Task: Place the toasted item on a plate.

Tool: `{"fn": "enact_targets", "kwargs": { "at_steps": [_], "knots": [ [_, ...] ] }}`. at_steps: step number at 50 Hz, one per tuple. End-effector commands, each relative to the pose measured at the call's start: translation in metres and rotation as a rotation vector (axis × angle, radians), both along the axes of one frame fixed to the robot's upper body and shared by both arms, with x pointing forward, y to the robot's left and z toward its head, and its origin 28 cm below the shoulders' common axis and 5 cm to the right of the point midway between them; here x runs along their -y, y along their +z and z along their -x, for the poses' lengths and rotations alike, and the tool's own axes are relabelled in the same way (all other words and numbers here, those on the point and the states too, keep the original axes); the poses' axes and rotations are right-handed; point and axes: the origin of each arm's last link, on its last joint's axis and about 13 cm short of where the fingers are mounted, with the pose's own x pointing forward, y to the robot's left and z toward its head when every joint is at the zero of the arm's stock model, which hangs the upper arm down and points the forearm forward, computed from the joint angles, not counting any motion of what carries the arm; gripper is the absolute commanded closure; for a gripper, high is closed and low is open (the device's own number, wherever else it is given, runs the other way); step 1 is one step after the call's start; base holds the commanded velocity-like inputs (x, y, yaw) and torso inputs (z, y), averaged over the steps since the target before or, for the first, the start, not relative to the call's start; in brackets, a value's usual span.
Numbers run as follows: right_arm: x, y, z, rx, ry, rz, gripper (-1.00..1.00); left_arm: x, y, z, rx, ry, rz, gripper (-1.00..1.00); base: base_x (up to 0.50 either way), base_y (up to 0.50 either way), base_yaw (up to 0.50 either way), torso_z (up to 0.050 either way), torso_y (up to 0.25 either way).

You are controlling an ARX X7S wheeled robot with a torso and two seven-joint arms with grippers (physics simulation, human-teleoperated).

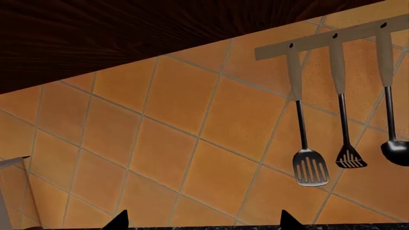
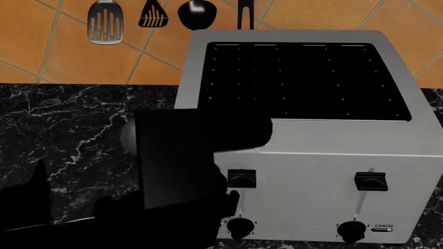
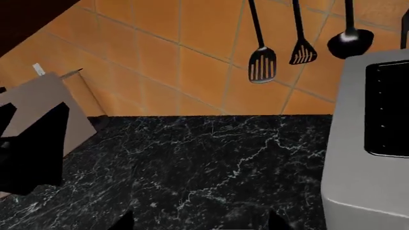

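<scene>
Looking down from the head view: silver toaster [image 2: 312, 155] fills the right and centre of the frame on the black marble surface [image 2: 69, 119], dark perforated top panel facing up, two levers and two dials on its near face, a CANCEL button at the near right. No toast and no plate visible in any view, so can't say where either sits. A dark arm [image 2: 180, 161] crosses the near left, overlapping the toaster's left near corner; which arm it is I can't tell, and its hand isn't visible there. Left hand [image 1: 203, 221]: only two dark fingertips [image 1: 118, 220] show at the frame edge in the left wrist view, spread apart with nothing between them, pointing at the orange tiled wall [image 1: 191, 143]. Right hand [image 3: 201, 221]: same story in the right wrist view, two tips apart and empty, over the marble left of the toaster. On the wall behind, a rail [image 1: 332, 36] carries a slotted turner [image 1: 310, 165], a smaller slotted spatula [image 1: 350, 158] and a ladle [image 1: 396, 151]. Dark wood cabinet [image 1: 128, 33] sits above the tiles. Tan box-like object [image 3: 45, 105] stands at the far left of the surface, partly hidden by a dark arm part
</scene>
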Motion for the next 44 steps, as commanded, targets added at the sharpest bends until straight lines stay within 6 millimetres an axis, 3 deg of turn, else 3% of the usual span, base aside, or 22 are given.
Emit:
{"fn": "enact_targets", "kwargs": {
  "at_steps": [1,22,44],
  "knots": [
    [0.014,0.029,-0.013,0.143,-0.076,0.039,-1.00,0.000,0.000,0.001,-0.001,0.000,-0.002,-1.00,0.00,0.00,0.00,0.000,0.000],
    [0.061,0.058,-0.029,0.276,-0.309,0.090,-1.00,-0.008,0.016,0.011,0.023,0.035,-0.020,-1.00,0.00,0.00,0.00,0.000,0.000],
    [0.109,0.080,-0.016,0.353,-0.517,0.122,-1.00,-0.020,0.029,0.028,0.046,0.107,-0.037,-1.00,0.00,0.00,0.00,0.000,0.000]
  ]
}}
